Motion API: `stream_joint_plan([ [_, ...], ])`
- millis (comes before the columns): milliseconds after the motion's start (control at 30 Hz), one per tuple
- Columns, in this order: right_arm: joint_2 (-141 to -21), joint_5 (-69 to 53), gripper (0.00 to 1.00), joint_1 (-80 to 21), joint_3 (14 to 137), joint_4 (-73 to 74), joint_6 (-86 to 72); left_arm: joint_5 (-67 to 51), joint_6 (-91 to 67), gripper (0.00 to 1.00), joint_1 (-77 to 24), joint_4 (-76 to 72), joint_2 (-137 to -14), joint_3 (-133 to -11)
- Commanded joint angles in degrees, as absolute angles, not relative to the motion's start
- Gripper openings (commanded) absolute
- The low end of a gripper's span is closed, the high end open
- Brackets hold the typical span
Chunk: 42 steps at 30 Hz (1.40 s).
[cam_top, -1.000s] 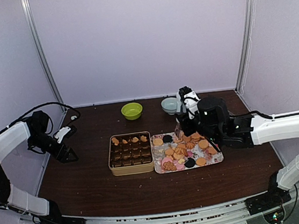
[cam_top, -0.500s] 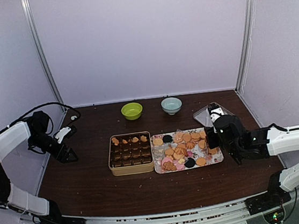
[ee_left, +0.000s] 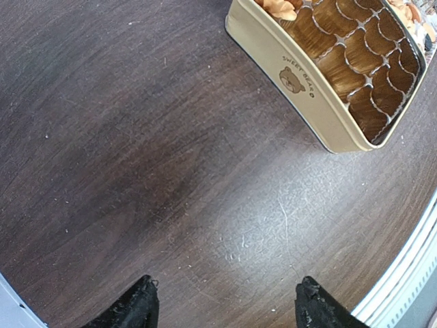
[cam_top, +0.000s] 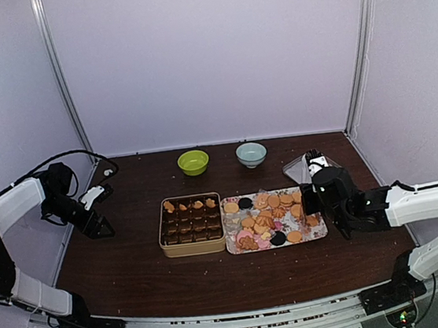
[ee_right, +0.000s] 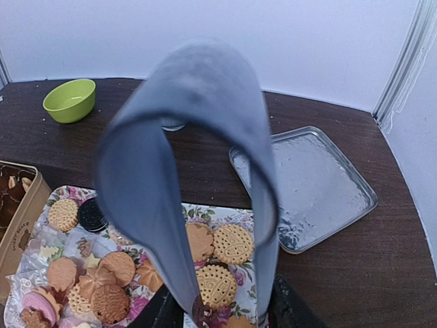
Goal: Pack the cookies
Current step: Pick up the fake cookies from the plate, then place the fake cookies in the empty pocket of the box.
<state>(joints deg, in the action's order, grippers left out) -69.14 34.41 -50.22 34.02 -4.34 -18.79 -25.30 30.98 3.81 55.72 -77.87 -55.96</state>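
Right claw (ee_right: 222, 309): pinching blue tongs (ee_right: 191, 123) over the tray's right end.
Left claw (ee_left: 225, 307): spread wide, near the table's (cam_top: 137, 276) left edge.
Cookies (cam_top: 269, 220): piled on a flowery tray (cam_top: 320, 233), mid-table, just beside the tin (cam_top: 193, 250).

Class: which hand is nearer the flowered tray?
Right. The right hand, holding grey tongs, is over the tray's right edge; the left hand is far left, beyond the tin.
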Motion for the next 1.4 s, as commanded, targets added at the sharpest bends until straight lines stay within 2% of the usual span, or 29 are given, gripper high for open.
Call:
stream_joint_plan([
  [0, -70.0, 34.2, 0.41, -49.5, 32.6, -7.4, -20.4, -25.4, 31.8, 0.71, 4.4, 56.2, -78.2, -57.7],
  [233, -69.3, 35.2, 0.34, -49.4, 31.5, -7.1, -20.4, -25.5, 31.8, 0.71, 4.3, 56.2, -78.0, -57.7],
  [433, -64.9, 37.1, 0.16, -49.4, 32.3, -5.6, -17.9, -25.6, 31.7, 0.71, 4.4, 56.3, -78.1, -57.9],
  [600, -62.2, 37.0, 0.08, -49.5, 34.6, -4.6, -14.9, -25.9, 31.6, 0.71, 4.4, 56.3, -78.2, -58.0],
  [900, -61.5, 31.7, 0.05, -51.5, 41.5, -4.5, -10.4, -25.8, 31.8, 0.71, 4.3, 56.3, -78.3, -58.0],
  [1133, -76.2, 19.4, 0.05, -57.4, 56.8, -11.5, -8.8, -24.6, 31.9, 0.71, 4.4, 56.3, -77.6, -57.7],
  [1367, -97.6, 5.3, 0.05, -60.3, 81.0, -12.6, -9.4, -21.9, 32.7, 0.71, 4.4, 56.3, -77.2, -56.9],
])
